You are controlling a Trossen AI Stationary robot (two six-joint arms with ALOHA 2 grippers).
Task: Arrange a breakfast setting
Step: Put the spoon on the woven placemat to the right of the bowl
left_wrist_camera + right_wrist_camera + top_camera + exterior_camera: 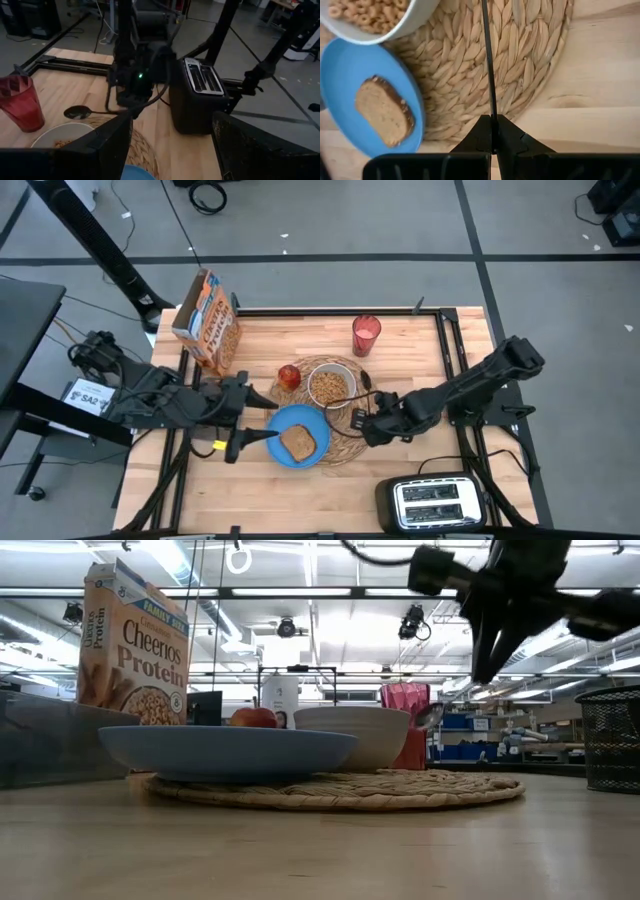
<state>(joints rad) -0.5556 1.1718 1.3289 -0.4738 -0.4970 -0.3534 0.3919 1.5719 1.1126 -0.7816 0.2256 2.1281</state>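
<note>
The right end effector (492,145) is clamped on the thin handle of the spoon (489,65). The spoon is stiff, light and slippery and reaches forward over the placemat (520,60). The left end effector (255,420), fingers apart, waits beside the blue plate (285,423).

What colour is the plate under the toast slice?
The plate is blue; the toast slice on it is brown. The high view shows it best.

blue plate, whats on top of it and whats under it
A toast slice lies on the blue plate, nothing else. The plate's right part rests on the round woven straw placemat; the rest sits over the wooden table. What it covers is hidden.
</note>
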